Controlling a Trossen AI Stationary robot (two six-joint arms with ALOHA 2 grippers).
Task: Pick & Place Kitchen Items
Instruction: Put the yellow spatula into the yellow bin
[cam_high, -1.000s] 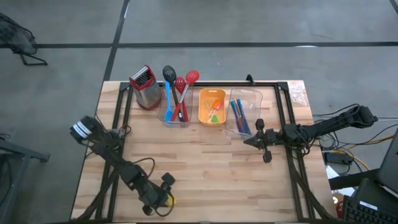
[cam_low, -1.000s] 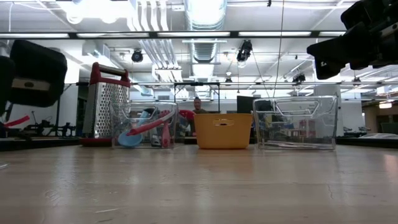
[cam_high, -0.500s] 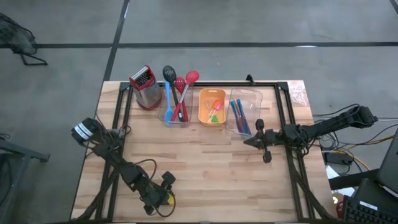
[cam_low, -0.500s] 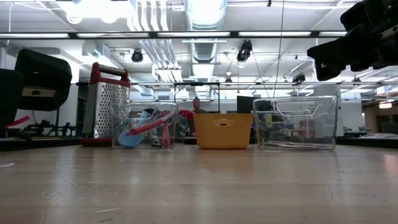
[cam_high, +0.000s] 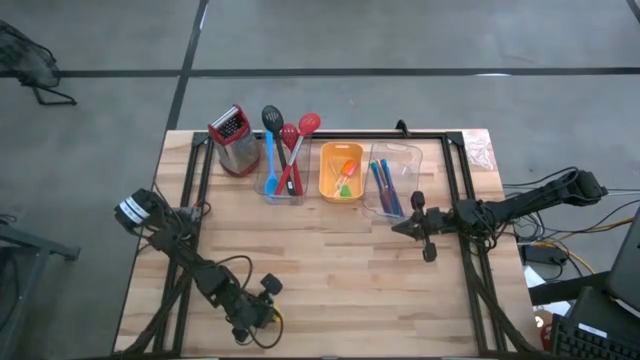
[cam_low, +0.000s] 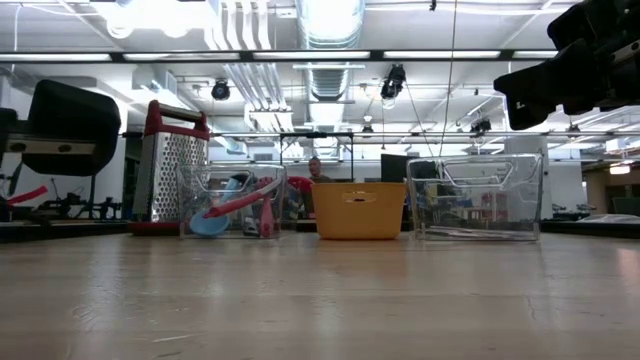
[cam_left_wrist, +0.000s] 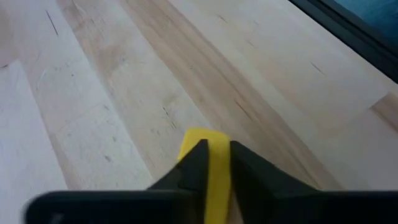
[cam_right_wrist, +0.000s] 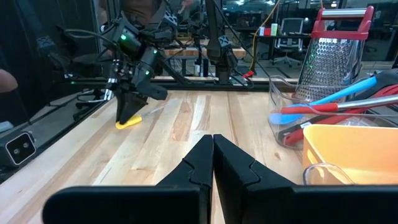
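At the tabletop's near edge, the left gripper (cam_left_wrist: 214, 163) pinches one yellow piece (cam_left_wrist: 214, 180) between narrowed fingers. The right gripper (cam_right_wrist: 212, 155), fingers pressed together and empty, hovers toward the right edge. Along the far edge stand one grater (cam_high: 233, 139), two clear bins (cam_high: 391, 180) holding four spoons (cam_high: 285, 150) and blue-handled cutlery (cam_high: 382, 187), and one orange tray (cam_high: 340, 171). No writing is legible.

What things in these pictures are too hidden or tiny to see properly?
- Yellow piece: in the left wrist view the left gripper fingers cover its sides; its full shape is hidden.
- Small pieces in the orange tray: too small in the high view; the tray wall hides them in the low view.
- Cutlery in the clear bin: only thin blue lines from above.
- Right gripper: shut, holds nothing.
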